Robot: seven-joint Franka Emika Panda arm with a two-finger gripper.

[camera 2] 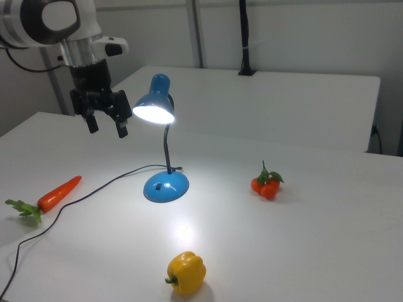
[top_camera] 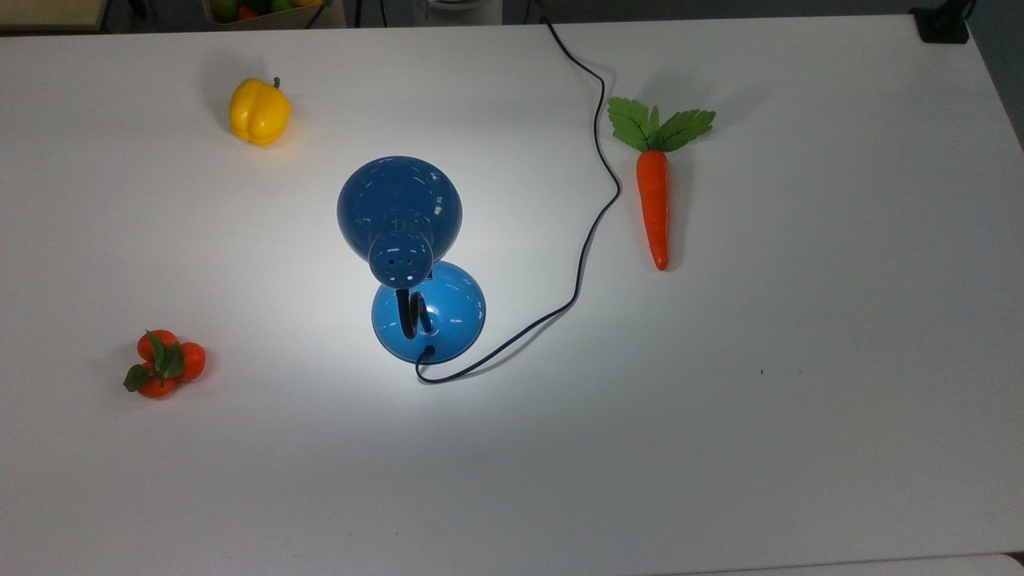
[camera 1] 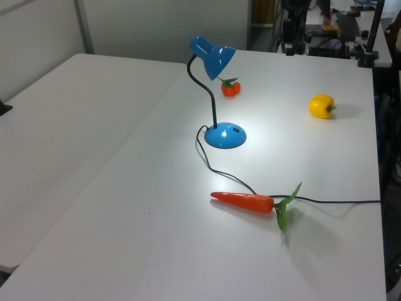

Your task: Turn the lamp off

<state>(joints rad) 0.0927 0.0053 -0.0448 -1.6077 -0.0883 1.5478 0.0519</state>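
The blue lamp stands mid-table with its shade lit, throwing a bright pool of light on the white surface. Its round base sits under a curved black neck, and a small switch shows on the base. The lamp and its base also show in the left view. A thin dark cord runs from the base off the table's far edge. In the right view my gripper hangs in the air, open and empty, to the left of the shade and well above the table.
A yellow bell pepper, a cluster of small tomatoes and a toy carrot lie spread around the lamp on the white table. A black post stands at the table's far edge in the right view.
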